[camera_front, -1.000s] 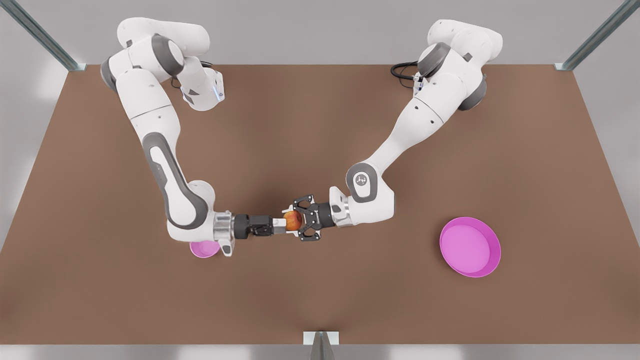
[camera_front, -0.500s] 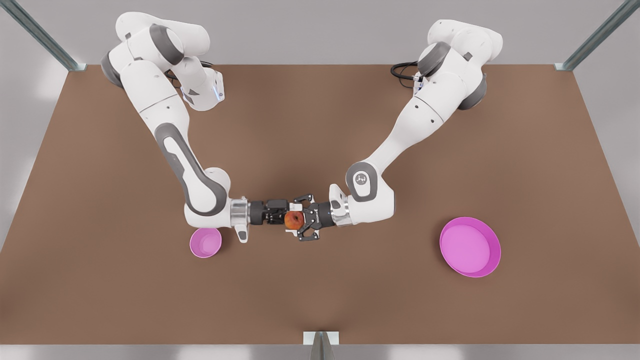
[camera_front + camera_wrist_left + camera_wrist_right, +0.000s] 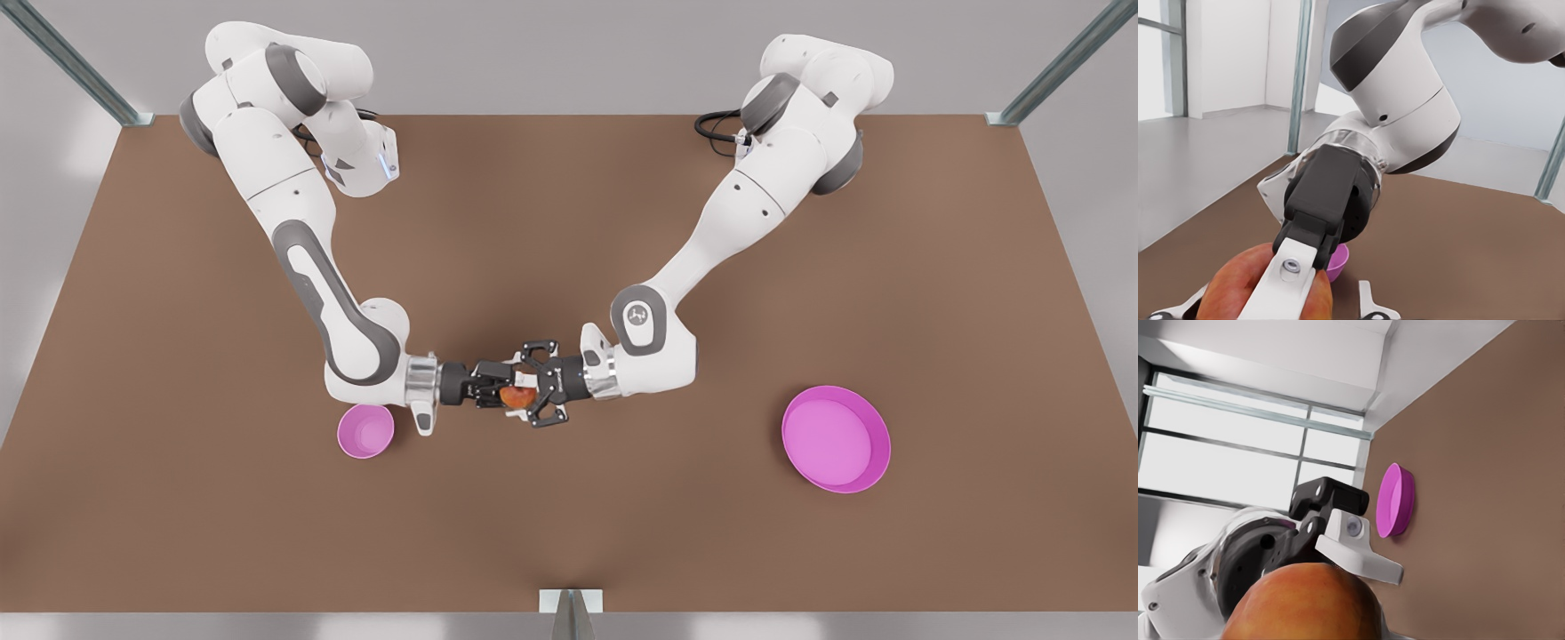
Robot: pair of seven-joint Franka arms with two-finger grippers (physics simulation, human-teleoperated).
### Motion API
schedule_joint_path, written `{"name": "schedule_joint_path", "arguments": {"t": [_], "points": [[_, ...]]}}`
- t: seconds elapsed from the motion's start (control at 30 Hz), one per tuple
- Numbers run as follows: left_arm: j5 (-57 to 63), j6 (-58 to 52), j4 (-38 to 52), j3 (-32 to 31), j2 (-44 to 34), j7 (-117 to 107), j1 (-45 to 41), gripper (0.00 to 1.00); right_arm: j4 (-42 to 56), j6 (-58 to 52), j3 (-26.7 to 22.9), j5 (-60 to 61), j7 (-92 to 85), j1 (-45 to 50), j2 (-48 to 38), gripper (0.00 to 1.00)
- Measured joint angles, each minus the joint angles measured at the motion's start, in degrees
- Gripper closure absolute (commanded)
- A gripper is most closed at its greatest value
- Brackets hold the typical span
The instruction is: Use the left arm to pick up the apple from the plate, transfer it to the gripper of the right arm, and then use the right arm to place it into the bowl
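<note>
The apple [image 3: 514,395] hangs above the table [image 3: 569,533] between both tools, nearer the bowl [image 3: 365,431] than the plate [image 3: 835,438]. The left tool [image 3: 524,396] is open around it; the right tool's [image 3: 508,394] grip I cannot tell.

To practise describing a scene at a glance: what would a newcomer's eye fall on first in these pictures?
Two white arms meet tip to tip above the middle of the brown table, the reddish apple between the left end effector, coming from the front view's right, and the right end effector opposite. Then the magenta dishes: the small bowl beside the right arm's wrist, the wide plate apart at the front view's right.
</note>
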Motion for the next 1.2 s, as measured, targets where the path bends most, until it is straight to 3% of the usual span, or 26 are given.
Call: {"name": "schedule_joint_path", "arguments": {"t": [0.27,0.4,0.5,0.57,0.67,0.8,0.93,0.97,1.1,1.2], "points": [[0.0,0.7,-3.1,0.0,-2.3,0.5,0.8,0.01,0.6,-0.6,-0.8,-2.0,-0.9,-3.7,0.1,0.54],[-0.1,0.6,-12.7,0.0,-8.7,0.6,4.5,0.01,1.5,-1.2,-0.9,-6.0,-1.2,-8.2,0.8,0.54],[3.0,-2.3,-22.4,0.3,-16.7,-0.8,12.4,0.00,2.3,-2.6,-3.0,-9.1,-1.4,-10.7,1.2,0.54],[16.1,-9.1,-23.0,0.4,-21.2,-5.4,21.7,0.00,2.9,-3.9,-5.6,-10.7,-1.5,-11.0,1.5,0.54],[39.9,-23.8,-15.0,0.5,-25.2,-14.8,29.8,0.00,4.3,-5.6,-9.1,-12.5,-1.7,-11.1,2.4,0.54],[64.4,-43.4,-9.5,3.8,-35.4,-29.4,31.5,0.00,7.7,-9.5,-13.8,-15.0,-1.8,-11.1,4.4,0.54],[75.5,-53.9,-8.7,5.7,-41.6,-45.7,31.3,0.00,10.0,-14.0,-18.1,-16.8,-1.8,-11.1,5.1,0.54],[76.7,-55.3,-8.7,7.8,-42.9,-49.5,30.3,0.00,10.2,-15.1,-18.9,-17.2,-1.8,-11.1,5.2,0.53],[76.3,-55.3,-14.0,27.2,-47.8,-63.4,15.4,0.00,10.9,-18.2,-20.6,-18.6,-2.0,-11.9,5.5,0.53],[76.1,-52.7,-16.9,31.0,-48.7,-72.3,11.6,0.00,11.1,-19.4,-21.2,-20.4,-2.6,-13.8,5.9,0.53]]}}
